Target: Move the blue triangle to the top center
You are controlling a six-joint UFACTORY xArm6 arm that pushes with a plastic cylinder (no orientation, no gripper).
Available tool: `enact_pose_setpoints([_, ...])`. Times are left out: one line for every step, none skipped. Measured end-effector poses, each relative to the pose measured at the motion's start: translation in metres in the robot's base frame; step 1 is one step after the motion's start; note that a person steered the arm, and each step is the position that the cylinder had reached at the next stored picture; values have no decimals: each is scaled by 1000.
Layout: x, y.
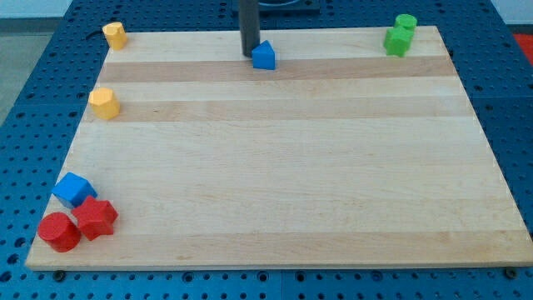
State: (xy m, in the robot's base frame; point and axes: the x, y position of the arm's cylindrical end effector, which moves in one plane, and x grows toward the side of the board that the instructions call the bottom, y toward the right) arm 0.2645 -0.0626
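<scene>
The blue triangle (264, 55) sits on the wooden board (283, 158) near the view's top, about at the middle of the top edge. My dark rod comes down from the view's top, and my tip (249, 55) rests on the board just left of the blue triangle, touching or nearly touching its left side.
Two yellow blocks lie at the view's left: one at the top left corner (115, 35), one below it (105, 103). Two green blocks (400, 37) sit together at the top right. A blue cube (74, 190), a red star-like block (96, 218) and a red cylinder (59, 232) cluster at the bottom left.
</scene>
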Motion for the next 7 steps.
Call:
enact_pose_setpoints([8, -22])
enact_pose_setpoints([14, -12])
enact_pose_setpoints([37, 14])
enact_pose_setpoints([35, 14])
enact_pose_setpoints([15, 19])
enact_pose_setpoints([15, 34])
enact_pose_setpoints([34, 58])
